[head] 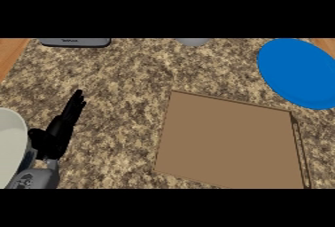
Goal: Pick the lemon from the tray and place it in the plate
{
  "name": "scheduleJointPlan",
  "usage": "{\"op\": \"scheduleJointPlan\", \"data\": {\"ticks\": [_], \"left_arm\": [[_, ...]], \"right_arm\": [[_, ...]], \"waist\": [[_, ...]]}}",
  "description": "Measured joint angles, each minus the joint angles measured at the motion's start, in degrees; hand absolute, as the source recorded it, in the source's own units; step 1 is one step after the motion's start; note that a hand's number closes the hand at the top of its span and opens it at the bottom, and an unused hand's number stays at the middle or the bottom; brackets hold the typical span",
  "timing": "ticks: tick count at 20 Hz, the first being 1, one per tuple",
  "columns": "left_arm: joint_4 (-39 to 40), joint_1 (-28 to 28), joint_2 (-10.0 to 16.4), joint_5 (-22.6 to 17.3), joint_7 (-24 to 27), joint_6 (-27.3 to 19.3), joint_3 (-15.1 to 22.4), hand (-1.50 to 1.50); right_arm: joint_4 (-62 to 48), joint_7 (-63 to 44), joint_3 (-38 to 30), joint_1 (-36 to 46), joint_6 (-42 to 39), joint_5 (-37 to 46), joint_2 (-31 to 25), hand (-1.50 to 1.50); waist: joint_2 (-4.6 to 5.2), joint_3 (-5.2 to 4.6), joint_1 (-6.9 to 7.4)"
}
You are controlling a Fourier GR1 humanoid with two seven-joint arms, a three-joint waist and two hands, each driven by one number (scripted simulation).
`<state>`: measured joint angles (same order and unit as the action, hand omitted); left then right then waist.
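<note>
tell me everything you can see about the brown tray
The tray is a flat, brown, roughly square slab with a matte wood-like look and a low raised rim along its right edge. It lies flat on the speckled counter, right of centre, turned slightly. Nothing shows on its surface.

Bright, even light throughout

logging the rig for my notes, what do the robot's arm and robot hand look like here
Only the left arm shows. The left robot hand is plain black, with slim fingers and a thumb. Its forearm is a rounded grey shell with small dark markings. No cables show. The right arm is out of view.
</note>
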<state>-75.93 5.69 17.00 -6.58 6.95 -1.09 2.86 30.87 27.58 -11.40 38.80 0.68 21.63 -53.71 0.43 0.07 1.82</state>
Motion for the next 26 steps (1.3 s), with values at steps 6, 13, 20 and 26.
{"op": "scheduleJointPlan", "data": {"ticks": [6,13,20,26], "left_arm": [[-0.7,-0.6,-0.1,0.1,0.0,0.8,-0.7,0.00],[1.4,0.8,-0.8,0.9,0.7,1.1,-1.1,0.00],[2.3,1.6,-1.3,1.5,1.5,1.8,-1.0,0.00],[0.9,0.8,-1.3,1.4,1.0,1.9,-1.3,0.00]], "right_arm": [[-6.3,-0.7,2.1,7.6,2.8,3.8,5.8,1.50],[-13.9,-2.8,0.1,13.3,7.9,3.9,11.7,-1.50],[-20.1,-7.9,-2.3,16.9,11.3,3.2,14.7,-1.50],[-21.5,-7.0,-7.5,17.3,10.7,-1.6,14.4,-1.50]], "waist": [[0.09,0.00,0.17],[0.49,0.06,0.62],[0.80,0.10,1.21],[0.79,0.17,1.23]]}}
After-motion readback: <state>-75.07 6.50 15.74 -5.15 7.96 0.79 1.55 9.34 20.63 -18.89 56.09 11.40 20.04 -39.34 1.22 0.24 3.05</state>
